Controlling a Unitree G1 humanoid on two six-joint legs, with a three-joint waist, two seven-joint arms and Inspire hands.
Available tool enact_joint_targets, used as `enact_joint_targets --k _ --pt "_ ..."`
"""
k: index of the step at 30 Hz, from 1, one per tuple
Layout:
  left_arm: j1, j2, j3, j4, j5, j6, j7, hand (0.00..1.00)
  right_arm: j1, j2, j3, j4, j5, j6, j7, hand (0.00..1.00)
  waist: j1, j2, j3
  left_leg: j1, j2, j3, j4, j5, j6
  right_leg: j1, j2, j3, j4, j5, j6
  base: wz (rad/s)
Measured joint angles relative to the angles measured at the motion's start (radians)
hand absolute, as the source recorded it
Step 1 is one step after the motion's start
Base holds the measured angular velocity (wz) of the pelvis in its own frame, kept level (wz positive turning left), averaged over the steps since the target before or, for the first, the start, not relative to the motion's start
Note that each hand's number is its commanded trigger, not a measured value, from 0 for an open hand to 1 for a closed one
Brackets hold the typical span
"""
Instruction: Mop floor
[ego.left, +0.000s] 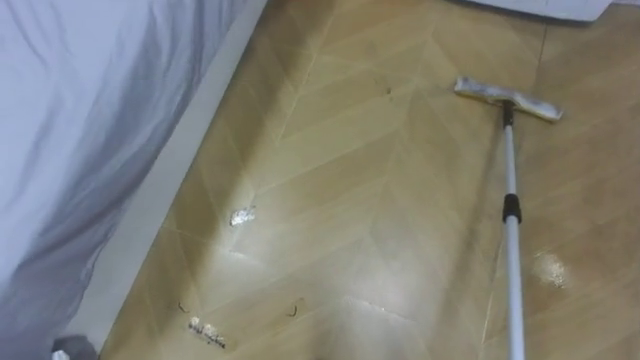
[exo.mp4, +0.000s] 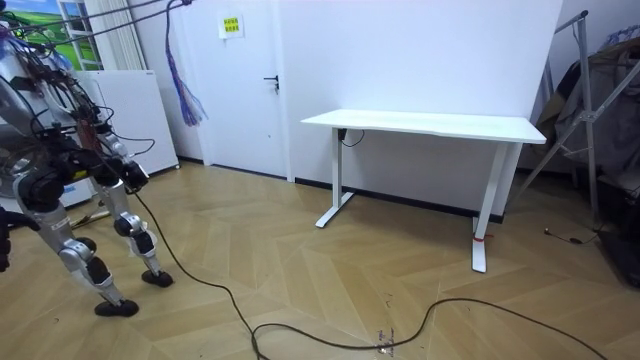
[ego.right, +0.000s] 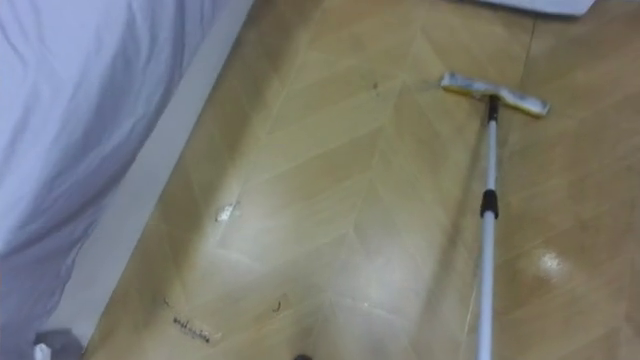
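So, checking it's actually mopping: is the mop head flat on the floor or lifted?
Flat, it seems: the mop head lies on the wooden floor, pole slanting back.

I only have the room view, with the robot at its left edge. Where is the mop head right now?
Observer: The eye views show the mop head lying flat on the wood floor, at the far end of its pole.
Operator: Any debris nearby?
Observer: Yes, a small pale scrap lies well to the left of the white pole.
Operator: What borders that side?
Observer: A pale draped cloth runs along the floor's left edge.
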Motion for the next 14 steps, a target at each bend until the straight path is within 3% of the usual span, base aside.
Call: enact_joint_targets --k 5,10,14 --pt "0.002 -0.006 0.002 0.000 -0.002 -0.003 0.001 0.00 0.013 0.006 0.001 0.000 0.000 0.005 0.016 1.00 -0.006 -0.019 0.0007 0.085 0.004 -0.005 -0.035 0.007 -0.012 0.092 0.009 -0.018 -0.054 0.007 -0.009 0.09" --pt "0.029 -0.008 0.047 -0.018 0.006 0.002 0.016 0.00 0.068 0.027 0.001 -0.038 0.000 0.013 0.043 1.00 -0.011 -0.054 -0.0044 0.212 0.003 -0.004 -0.091 0.014 -0.023 0.216 0.016 -0.015 -0.110 0.011 -0.012 -0.01" --pt "0.029 -0.013 0.072 -0.039 0.004 -0.001 0.018 0.00 0.078 0.033 0.000 -0.055 -0.022 0.017 0.060 1.00 -0.026 -0.066 -0.0098 0.248 0.005 0.002 -0.104 0.016 -0.026 0.246 0.020 -0.007 -0.120 0.015 -0.015 -0.06"
